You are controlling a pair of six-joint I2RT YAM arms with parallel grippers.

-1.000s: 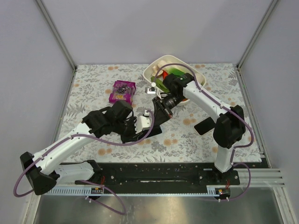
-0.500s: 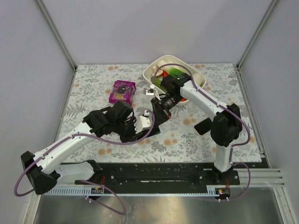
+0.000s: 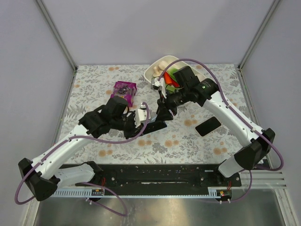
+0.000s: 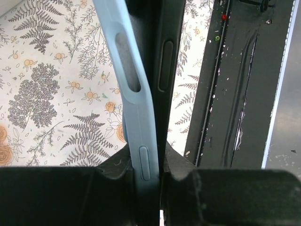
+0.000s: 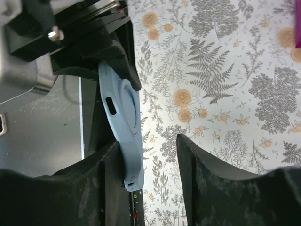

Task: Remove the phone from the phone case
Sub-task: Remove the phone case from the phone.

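My left gripper (image 4: 146, 162) is shut on one end of the light blue phone case (image 4: 134, 94) and the dark phone (image 4: 162, 70) lying against it. One pad presses the case, the other the phone. Farther from the jaws the case edge bows away from the phone. In the top view the held phone (image 3: 157, 125) hangs just above the table's middle, with my left gripper (image 3: 137, 117) to its left. My right gripper (image 5: 148, 141) stands open at the other end. The phone case (image 5: 127, 113) lies against its left finger, with a wide gap to the right finger.
A second black phone (image 3: 208, 126) lies flat on the flowered cloth to the right. A purple packet (image 3: 123, 91) sits at the back left. A white bowl (image 3: 155, 71) with colourful items stands at the back, behind my right arm. A black rail (image 3: 155, 174) runs along the near edge.
My right gripper has opened and let go of the case end. The right arm has swung, its elbow now out to the right. The left gripper keeps its hold.
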